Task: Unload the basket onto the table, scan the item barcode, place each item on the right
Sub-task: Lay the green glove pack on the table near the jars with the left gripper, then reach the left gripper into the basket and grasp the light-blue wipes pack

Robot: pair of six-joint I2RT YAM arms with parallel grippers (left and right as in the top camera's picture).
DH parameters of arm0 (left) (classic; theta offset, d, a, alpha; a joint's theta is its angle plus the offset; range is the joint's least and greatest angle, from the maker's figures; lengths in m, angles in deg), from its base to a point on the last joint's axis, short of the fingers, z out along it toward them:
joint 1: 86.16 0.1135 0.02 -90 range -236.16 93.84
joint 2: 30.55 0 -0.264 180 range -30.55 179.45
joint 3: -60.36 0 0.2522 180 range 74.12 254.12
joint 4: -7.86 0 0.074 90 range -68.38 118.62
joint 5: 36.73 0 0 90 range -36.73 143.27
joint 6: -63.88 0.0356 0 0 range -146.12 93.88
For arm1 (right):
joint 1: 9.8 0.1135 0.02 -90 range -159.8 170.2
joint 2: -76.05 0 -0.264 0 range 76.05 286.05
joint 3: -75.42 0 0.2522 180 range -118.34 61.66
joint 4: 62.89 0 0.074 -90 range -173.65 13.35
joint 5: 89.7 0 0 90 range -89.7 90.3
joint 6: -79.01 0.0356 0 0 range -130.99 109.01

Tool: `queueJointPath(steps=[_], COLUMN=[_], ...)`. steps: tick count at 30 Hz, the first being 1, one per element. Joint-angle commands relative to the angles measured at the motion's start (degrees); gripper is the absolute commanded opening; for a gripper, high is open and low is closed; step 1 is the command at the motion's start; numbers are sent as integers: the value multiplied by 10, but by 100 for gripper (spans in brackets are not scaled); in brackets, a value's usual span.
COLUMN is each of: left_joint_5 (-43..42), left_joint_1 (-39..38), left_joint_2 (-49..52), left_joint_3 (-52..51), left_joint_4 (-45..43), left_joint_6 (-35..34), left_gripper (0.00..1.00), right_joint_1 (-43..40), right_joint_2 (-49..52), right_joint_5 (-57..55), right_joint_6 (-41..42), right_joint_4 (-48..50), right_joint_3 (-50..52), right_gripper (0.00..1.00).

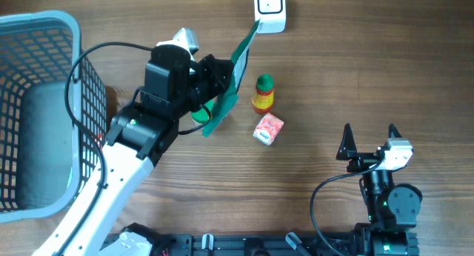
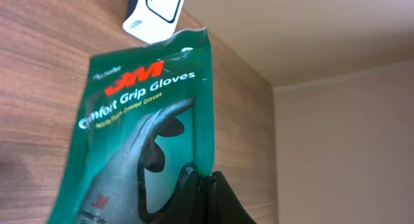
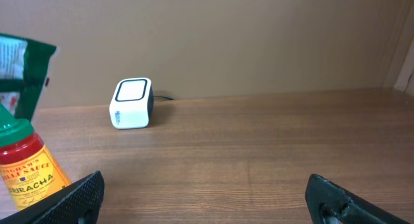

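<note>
done: glove packet (image 2: 145,114) aloft, pinched in left gripper (image 2: 204,185) | pending: pass before scanner (image 1: 269,8) at surface's far edge, no scan evident | right gripper (image 1: 369,134) gaping, empty

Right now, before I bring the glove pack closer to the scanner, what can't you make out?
- Barcode on the glove pack: not visible; left wrist shows the printed front, overhead sees it nearly edge-on.
- Scanner: cut by the overhead's top edge.
- Left gripper: only dark tips at the left wrist's bottom edge.
- Green item under the pack: mostly covered, overhead.
</note>
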Motion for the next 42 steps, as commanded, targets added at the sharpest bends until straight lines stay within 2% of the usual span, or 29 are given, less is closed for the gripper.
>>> queueJointPath(steps=[1, 10, 15, 19, 22, 29, 30, 31, 32, 33, 34, 37, 42], left_joint_5=[12, 27, 27, 69, 130, 154, 166, 177, 181, 182, 185, 215, 303], left_joint_1=[-12, -33, -33, -43, -80, -177, -185, -189, -189, -189, -189, -188, -162], left_joint_2=[-2, -2, -2, -2, 11, 68, 67, 62, 56, 49, 42, 6, -89], left_joint_3=[-32, -110, -122, -123, -124, -124, -124, -124, -124, -124, -124, -123, -65], left_joint_4=[-1, 2, 41, 60, 94, 94, 94, 95, 95, 95, 95, 95, 97], left_joint_6=[-23, -34, -32, -15, -15, -22, -22, -21, -21, -21, -19, 4, 102], left_gripper=[4, 4, 4, 4, 4, 4, 7, 27, 66, 77, 97, 100, 100], right_joint_1=[2, 2, 2, 2, 2, 2, 2, 2, 2, 2, 2, 2, 2], right_joint_2=[0, 0, 0, 0, 0, 0, 0, 0, 0, 0, 0, 0, 0], right_joint_5=[-3, -3, -3, -3, -3, -3, -3, -3, -3, -3, -3, -3, -3], right_joint_6=[-5, -5, -5, -5, -5, -5, -5, -5, -5, -5, -5, -5, -5], right_joint_4=[2, 2, 2, 2, 2, 2, 2, 2, 2, 2, 2, 2, 2], right_joint_3=[1, 1, 1, 1, 1, 1, 1, 1, 1, 1, 1, 1, 1], right_gripper=[100, 100, 100, 100, 100, 100, 100, 100, 100, 100, 100, 100, 100])
